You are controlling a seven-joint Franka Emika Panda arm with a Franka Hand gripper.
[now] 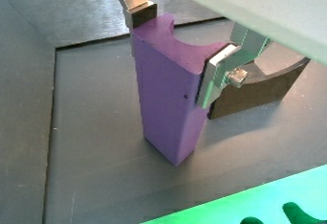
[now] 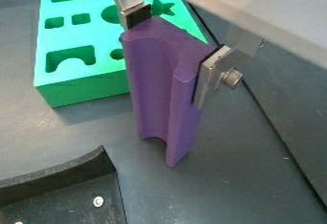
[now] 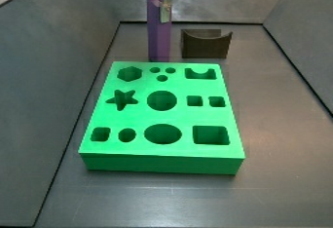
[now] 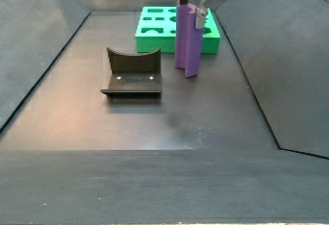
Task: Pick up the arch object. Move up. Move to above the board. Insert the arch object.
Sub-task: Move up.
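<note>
Clamped near the top of the arch object [image 2: 163,89], the claw [image 2: 173,46] holds a stiff, likely light, smooth-sided block beside the board [image 3: 163,115].

A dark grey matte floor [image 4: 167,123] is seen in both side views, enclosed by sloping grey walls: a wall [image 4: 38,46] is set at 9 o'clock, another wall [image 4: 272,65] at 3 o'clock, and a back wall [image 3: 215,0] at 12 o'clock. A soft, even sheen is cast on the floor. A straight seam [image 1: 54,123] is shown in a wrist view. The fixture [image 4: 131,75] is stood on the floor.
</note>
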